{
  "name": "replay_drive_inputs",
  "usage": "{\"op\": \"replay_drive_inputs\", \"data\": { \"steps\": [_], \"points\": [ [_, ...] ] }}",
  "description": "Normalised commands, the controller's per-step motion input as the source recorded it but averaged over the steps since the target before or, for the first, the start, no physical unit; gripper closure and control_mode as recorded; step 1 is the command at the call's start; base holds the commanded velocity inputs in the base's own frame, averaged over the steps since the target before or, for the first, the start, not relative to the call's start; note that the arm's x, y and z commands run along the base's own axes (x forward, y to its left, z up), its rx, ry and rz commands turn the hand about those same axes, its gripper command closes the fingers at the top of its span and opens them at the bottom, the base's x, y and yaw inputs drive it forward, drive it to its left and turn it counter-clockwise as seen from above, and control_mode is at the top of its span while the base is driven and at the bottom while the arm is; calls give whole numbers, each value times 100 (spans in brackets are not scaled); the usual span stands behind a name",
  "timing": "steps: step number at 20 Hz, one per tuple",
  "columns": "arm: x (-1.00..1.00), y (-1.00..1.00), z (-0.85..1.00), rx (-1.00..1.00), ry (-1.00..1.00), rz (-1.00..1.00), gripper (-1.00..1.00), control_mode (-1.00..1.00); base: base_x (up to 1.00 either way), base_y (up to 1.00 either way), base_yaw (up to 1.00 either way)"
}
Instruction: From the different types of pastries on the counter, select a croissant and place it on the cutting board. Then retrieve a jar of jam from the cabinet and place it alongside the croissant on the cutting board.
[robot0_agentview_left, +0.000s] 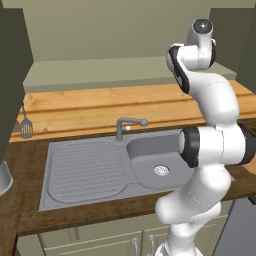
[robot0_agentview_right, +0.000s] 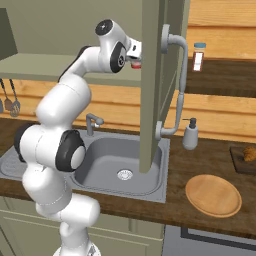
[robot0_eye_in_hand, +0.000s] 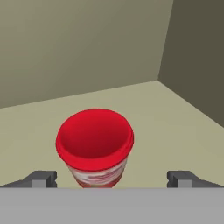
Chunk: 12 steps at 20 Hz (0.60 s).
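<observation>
The jar of jam (robot0_eye_in_hand: 95, 148), red lid and pale body, stands upright on the cabinet shelf (robot0_eye_in_hand: 175, 127), near its back corner. Your gripper (robot0_eye_in_hand: 112, 179) is spread wide, one fingertip either side of the jar, touching nothing; judged from this, you are lined up to close on it. The cabinet door (robot0_agentview_right: 152, 85) hangs open so the arm can reach in. Down on the counter (robot0_agentview_right: 200, 160), the croissant (robot0_agentview_right: 249, 153) already lies on the cutting board (robot0_agentview_right: 240, 162), beside a round wooden plate (robot0_agentview_right: 213, 195) holding nothing.
</observation>
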Motion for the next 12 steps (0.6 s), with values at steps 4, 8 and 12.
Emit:
{"op": "replay_drive_inputs", "data": {
  "steps": [4,8,12],
  "points": [
    [50,0,0,0,-2,3,-100,-100,0,0,0],
    [39,-7,0,0,0,4,-100,-100,0,0,0],
    [9,-17,0,0,0,6,100,-100,0,0,0]
  ]
}}
